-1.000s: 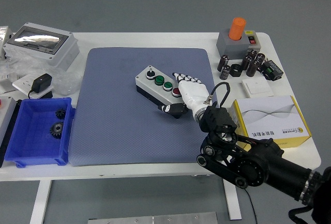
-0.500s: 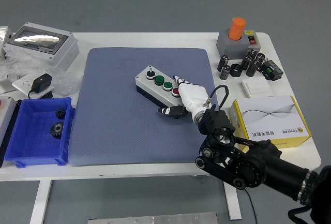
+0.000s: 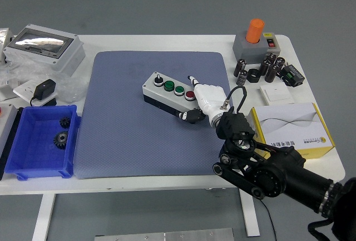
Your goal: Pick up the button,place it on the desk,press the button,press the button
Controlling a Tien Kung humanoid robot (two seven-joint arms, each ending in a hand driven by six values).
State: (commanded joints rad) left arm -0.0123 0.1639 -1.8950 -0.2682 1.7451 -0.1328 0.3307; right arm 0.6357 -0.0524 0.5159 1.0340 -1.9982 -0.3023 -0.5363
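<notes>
The button box (image 3: 168, 92) sits slightly farther left and up on the blue mat (image 3: 153, 113) than it did a second ago, and it has turned a little, so its long side now runs at a flatter angle. The right hand (image 3: 201, 97) has changed with it: a second ago its fingers lay fanned beside the red button; now they are drawn together, with one fingertip (image 3: 192, 78) pointing up past the box's right end. I judge that the box was nudged by the hand closing on it, and that the work is in the picking-up stage, since the box still rests flat on the mat on the surface.

The hand lies against the right end of the box, its white palm just beside the red button (image 3: 189, 94) and its dark thumb (image 3: 189, 116) tucked low at the box's near right corner. The fingers are mostly closed up rather than spread, and the hand is closing on the box's right end, between thumb and fingers. Whether a fingertip is on the red button at this instant I cannot tell.

Left of the red button on the box lid are two green buttons (image 3: 174, 88) and a black knob (image 3: 156, 78). The left arm is out of sight.
</notes>
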